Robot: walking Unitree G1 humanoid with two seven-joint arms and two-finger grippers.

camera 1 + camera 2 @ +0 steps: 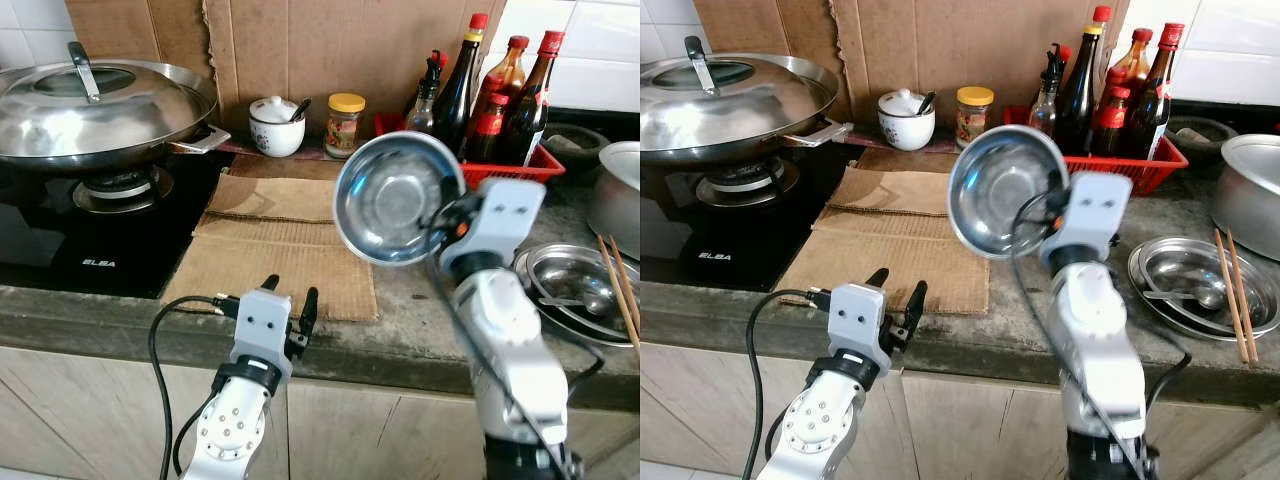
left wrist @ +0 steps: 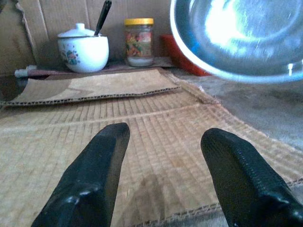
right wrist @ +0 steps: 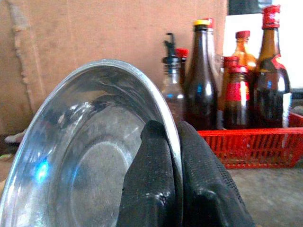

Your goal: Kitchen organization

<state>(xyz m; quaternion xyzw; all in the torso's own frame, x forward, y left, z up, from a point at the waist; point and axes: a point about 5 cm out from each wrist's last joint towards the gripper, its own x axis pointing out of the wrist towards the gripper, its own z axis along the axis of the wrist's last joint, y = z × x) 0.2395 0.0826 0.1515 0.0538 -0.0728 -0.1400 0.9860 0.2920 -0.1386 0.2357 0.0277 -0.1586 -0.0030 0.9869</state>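
My right gripper (image 3: 173, 156) is shut on the rim of a steel bowl (image 1: 398, 196), holding it tilted on edge in the air over the counter, its hollow facing me. The bowl (image 3: 90, 151) stands in front of the red basket of bottles (image 1: 510, 160). My left gripper (image 1: 290, 300) hovers open at the counter's front edge above the flattened cardboard (image 1: 275, 250), its fingers (image 2: 90, 184) spread with nothing between them.
A lidded wok (image 1: 95, 110) sits on the gas stove at the left. A white sugar pot (image 1: 276, 125) and a yellow-capped jar (image 1: 345, 124) stand at the back. Right: a steel plate with a spoon (image 1: 575, 285), chopsticks (image 1: 622, 290), a metal pot (image 1: 620, 195).
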